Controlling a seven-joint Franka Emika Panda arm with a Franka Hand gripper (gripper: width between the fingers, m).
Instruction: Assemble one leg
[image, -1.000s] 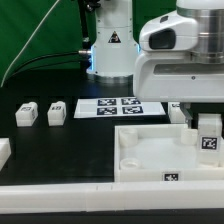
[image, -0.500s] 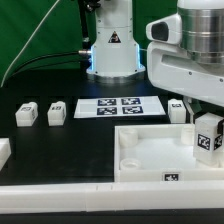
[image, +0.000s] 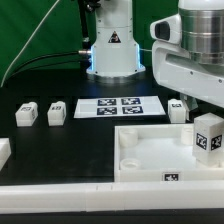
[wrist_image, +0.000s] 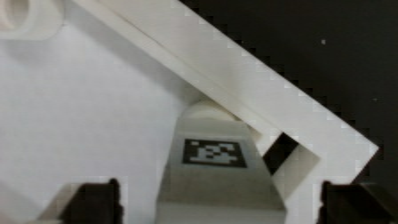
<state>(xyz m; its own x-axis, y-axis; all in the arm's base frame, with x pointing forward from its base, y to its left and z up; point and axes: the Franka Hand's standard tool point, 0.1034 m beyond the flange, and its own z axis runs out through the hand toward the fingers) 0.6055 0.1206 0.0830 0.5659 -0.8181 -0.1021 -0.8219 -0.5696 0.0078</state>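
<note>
Leg stands upright on the panel's corner at right of frame, tag facing the camera, just below the arm. Gripper is partly open in the wrist view, and both fingers look clear of the block, pinching nothing. Judged step: leg set at its socket, seating unconfirmed. Next move calls for closing on it squarely and twisting it home. Spare legs and marker board lie further back, well apart; nothing blocks.
</note>
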